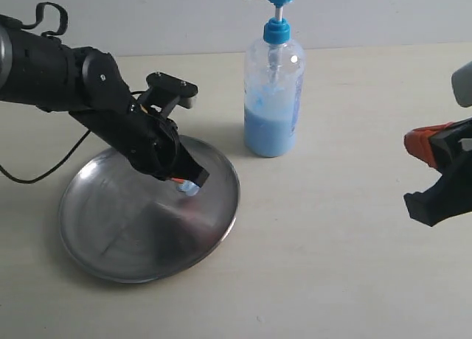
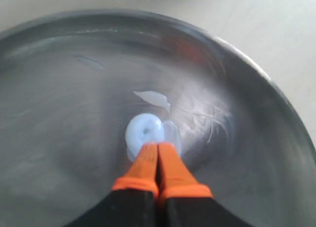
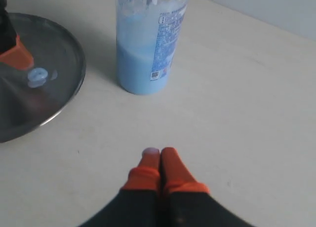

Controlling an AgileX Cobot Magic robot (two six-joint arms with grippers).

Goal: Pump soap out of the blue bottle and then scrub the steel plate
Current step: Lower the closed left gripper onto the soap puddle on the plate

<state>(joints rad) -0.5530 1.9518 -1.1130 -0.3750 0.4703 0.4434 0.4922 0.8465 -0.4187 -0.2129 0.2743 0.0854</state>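
The steel plate (image 1: pixel 133 232) lies at the left under my left arm. My left gripper (image 1: pixel 190 184) (image 2: pixel 158 146) is shut, and its orange tips press on a round pale-blue blob of soap (image 2: pixel 145 130) (image 3: pixel 37 76) in the plate (image 2: pixel 59 89). A thin soap smear (image 2: pixel 154 97) and whitish streaks lie just beyond the blob. The blue bottle (image 1: pixel 273 103) (image 3: pixel 148 44) stands upright right of the plate, about half full. My right gripper (image 3: pixel 160 152) (image 1: pixel 422 144) hangs shut over bare table at the far right, with a pale dab on one fingertip.
A black cable (image 1: pixel 44 169) trails from the left arm across the table behind the plate. The pale table (image 1: pixel 332 265) stretches between the bottle and my right gripper. A light wall (image 1: pixel 184 15) runs along the back edge.
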